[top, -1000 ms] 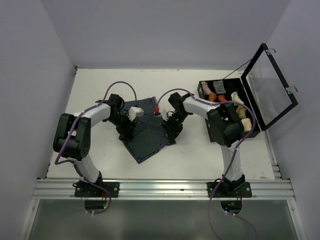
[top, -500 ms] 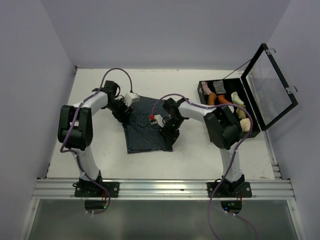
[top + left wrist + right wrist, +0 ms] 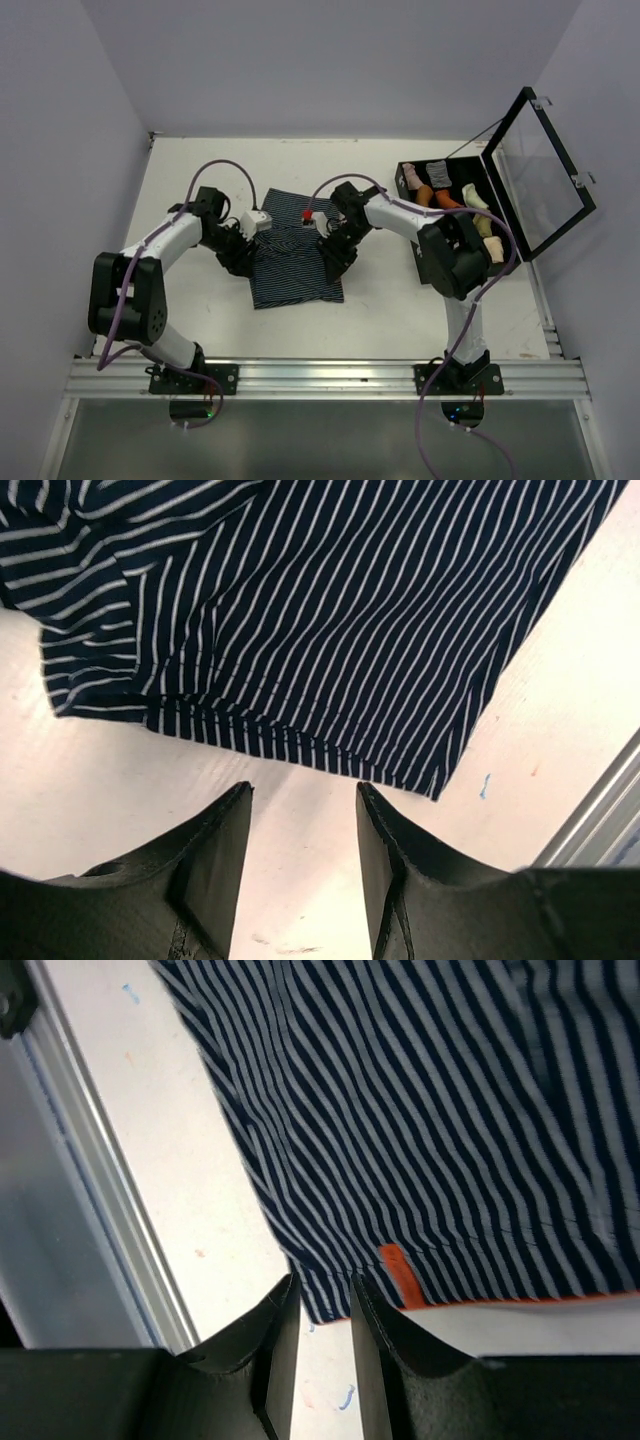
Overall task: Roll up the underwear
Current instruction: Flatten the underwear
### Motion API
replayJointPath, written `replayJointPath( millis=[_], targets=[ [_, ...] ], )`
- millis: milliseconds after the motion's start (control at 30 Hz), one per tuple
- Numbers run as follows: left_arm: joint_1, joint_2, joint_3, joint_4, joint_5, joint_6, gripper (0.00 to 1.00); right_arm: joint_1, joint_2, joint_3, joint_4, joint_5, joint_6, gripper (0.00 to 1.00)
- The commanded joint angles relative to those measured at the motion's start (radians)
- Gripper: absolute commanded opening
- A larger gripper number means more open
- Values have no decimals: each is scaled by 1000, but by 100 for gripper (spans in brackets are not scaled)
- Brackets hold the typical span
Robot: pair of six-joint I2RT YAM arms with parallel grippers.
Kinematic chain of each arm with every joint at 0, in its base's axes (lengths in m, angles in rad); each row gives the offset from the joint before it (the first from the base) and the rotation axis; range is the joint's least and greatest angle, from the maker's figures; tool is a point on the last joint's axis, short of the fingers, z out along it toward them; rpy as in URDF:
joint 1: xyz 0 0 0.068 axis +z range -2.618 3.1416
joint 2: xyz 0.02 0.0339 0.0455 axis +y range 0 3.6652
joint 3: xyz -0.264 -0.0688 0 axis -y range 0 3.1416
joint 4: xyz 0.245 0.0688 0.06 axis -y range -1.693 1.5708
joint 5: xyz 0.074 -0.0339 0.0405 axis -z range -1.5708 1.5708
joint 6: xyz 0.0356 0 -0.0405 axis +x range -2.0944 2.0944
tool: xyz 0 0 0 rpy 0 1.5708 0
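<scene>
1. Seen from the top camera, the underwear (image 3: 295,262) lies flat on the white table (image 3: 400,300), in the middle of it, between the two arms.
2. It is dark blue cloth with thin white stripes, spread out with only small wrinkles and not rolled.
3. The left gripper (image 3: 240,260) is low at the left edge of the cloth.
4. In the left wrist view the left gripper (image 3: 303,810) has its fingers (image 3: 215,850) clearly apart, and only bare table (image 3: 100,780) shows between them.
5. The hem of the underwear (image 3: 330,630) lies just beyond these fingertips and does not touch them.
6. The right gripper (image 3: 333,258) is low at the right edge of the cloth, opposite the left one.
7. In the right wrist view the right gripper (image 3: 323,1295) has a narrow gap between its fingers (image 3: 385,1345), and white table shows through the lower part of that gap.
8. A corner of the underwear (image 3: 430,1110) reaches to the tips at that gap, but I cannot tell if the fingers touch the cloth.
9. Just beside this corner there is a small orange tag (image 3: 397,1272) on the hem, and an orange line (image 3: 520,1300) runs along the edge.
10. A metal rail (image 3: 90,1190) passes along the table edge on the left of this view.
11. At the right side of the table, well apart from the underwear, a black case (image 3: 400,180) stands with its clear lid (image 3: 540,170) open.
12. Several small rolled pieces (image 3: 440,195) in different colours lie inside it.
</scene>
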Motion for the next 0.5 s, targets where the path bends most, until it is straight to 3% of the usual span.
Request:
replayJointPath(
  millis=[0, 133, 233, 333, 467],
  targets=[
    [3, 3, -24, 111, 26, -193, 50, -17, -65, 10, 76, 70, 47, 30],
    [9, 41, -31, 169, 4, -285, 45, -17, -75, -65, 172, 143, 90, 29],
    [74, 60, -26, 224, 26, -362, 40, -19, -39, -87, 229, 260, 95, 27],
    [169, 87, 3, 240, 219, -389, 40, -31, 78, -5, 176, 309, 61, 24],
    [200, 123, 6, 298, 315, -463, 48, -45, 167, 88, 158, 340, 11, 23]
  ],
)
